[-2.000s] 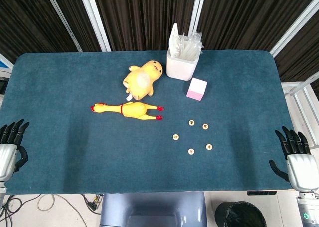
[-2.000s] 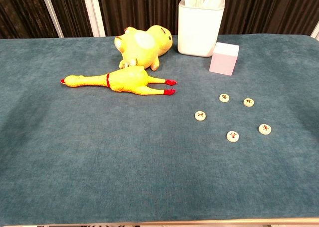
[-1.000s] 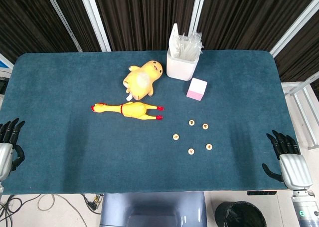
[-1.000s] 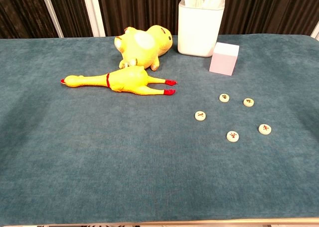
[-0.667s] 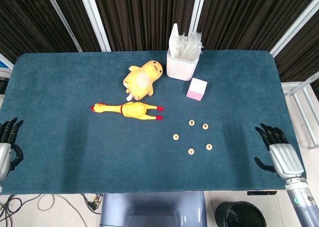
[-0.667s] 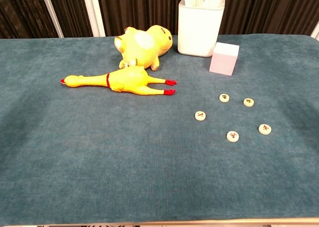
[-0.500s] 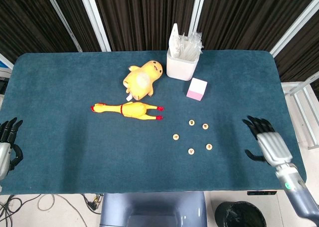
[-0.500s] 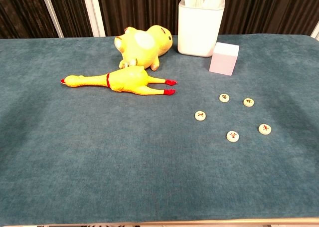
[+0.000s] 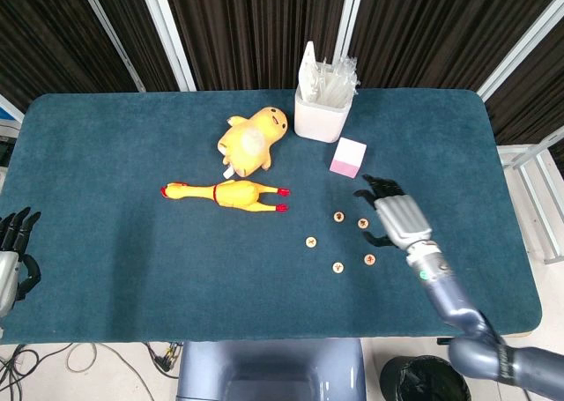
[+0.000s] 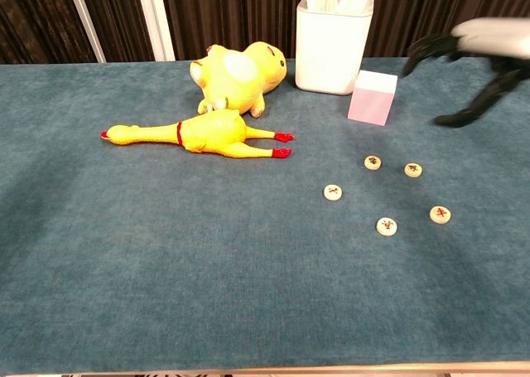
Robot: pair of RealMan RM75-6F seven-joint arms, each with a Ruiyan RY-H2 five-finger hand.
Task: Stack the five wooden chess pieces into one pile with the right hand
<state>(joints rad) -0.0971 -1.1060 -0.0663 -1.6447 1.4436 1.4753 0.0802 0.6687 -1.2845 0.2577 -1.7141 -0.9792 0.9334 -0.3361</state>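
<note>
right hand [image 9: 398,216] spread, empty above chess pieces [image 9: 363,223] | risk: splayed fingers scatter neighbouring pieces while pinching

head: high, looking down | chest: low, near | shared: table [image 9: 106,154]

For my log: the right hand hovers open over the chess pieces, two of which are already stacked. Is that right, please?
Not quite. The right hand does hover open over the chess pieces, but none are stacked: the chest view shows all five lying apart on the table.
</note>
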